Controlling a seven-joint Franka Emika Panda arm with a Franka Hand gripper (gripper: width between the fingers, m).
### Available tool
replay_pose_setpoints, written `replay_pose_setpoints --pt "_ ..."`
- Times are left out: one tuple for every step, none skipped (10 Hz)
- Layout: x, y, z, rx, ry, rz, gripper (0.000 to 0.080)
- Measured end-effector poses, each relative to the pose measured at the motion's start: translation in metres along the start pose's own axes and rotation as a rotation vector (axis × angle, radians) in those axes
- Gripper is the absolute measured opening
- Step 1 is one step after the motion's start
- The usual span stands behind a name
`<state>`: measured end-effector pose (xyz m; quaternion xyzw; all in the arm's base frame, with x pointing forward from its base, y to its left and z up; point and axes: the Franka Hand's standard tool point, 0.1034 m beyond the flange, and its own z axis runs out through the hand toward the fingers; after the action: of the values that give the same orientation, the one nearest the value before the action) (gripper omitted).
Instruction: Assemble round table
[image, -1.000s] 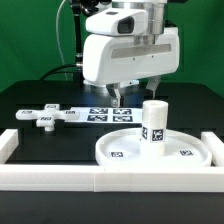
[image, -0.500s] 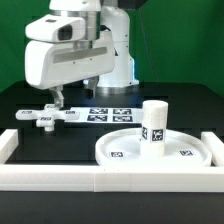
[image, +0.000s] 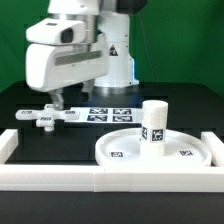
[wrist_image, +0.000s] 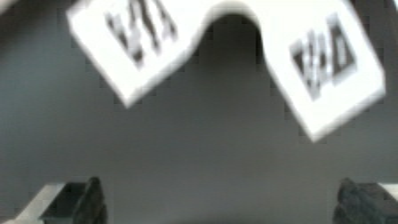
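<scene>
The large round disc (image: 125, 150) lies on the black table at the front right of the exterior view. The short cylindrical leg (image: 153, 122) stands upright on it. The cross-shaped base piece (image: 45, 116) lies flat at the exterior view's left. My gripper (image: 57, 101) hangs just above that base piece, open and empty. The wrist view is blurred: two tagged white arms of the base piece (wrist_image: 134, 45) show over the dark table. My gripper (wrist_image: 217, 205) is spread wide, with its dark fingertips (wrist_image: 71, 200) at the picture's edges and nothing between them.
The marker board (image: 108, 112) lies flat behind the disc, beside the base piece. The long white border rail (image: 110, 179) runs along the table's front, with raised ends at both sides. The arm's white column stands at the back.
The arm has swung from above the marker board to the exterior view's left, over the cross-shaped base piece. Over the last half second it has barely moved. The parts have not moved.
</scene>
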<state>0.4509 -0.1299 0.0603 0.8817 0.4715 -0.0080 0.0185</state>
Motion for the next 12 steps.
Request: replay_pose_setpoints --pt "-0.016 0.000 0.001 0.005 -0.005 0.011 0.0649" --pt "-0.030 0.001 0.002 0.009 -0.008 0.005 0.0649" --pt "-0.033 -0.001 0.002 0.017 -0.011 0.034 0.0649" --pt "-0.031 -0.001 0.003 0.018 -0.010 0.031 0.0649" --pt "-0.031 -0.001 0.003 0.018 -0.010 0.031 0.0649" --pt "-0.031 -0.001 0.003 0.018 -0.010 0.031 0.0649" --pt "-0.032 -0.001 0.003 0.014 -0.009 0.044 0.0649" --pt "-0.037 0.002 0.006 -0.006 -0.007 0.119 0.0649" --pt "-0.038 0.000 0.009 -0.001 -0.010 0.146 0.0649" --pt "-0.038 0.000 0.009 -0.001 -0.010 0.140 0.0649" --pt "-0.038 0.000 0.009 -0.001 -0.010 0.140 0.0649" --pt "-0.038 -0.001 0.010 0.002 -0.011 0.142 0.0649"
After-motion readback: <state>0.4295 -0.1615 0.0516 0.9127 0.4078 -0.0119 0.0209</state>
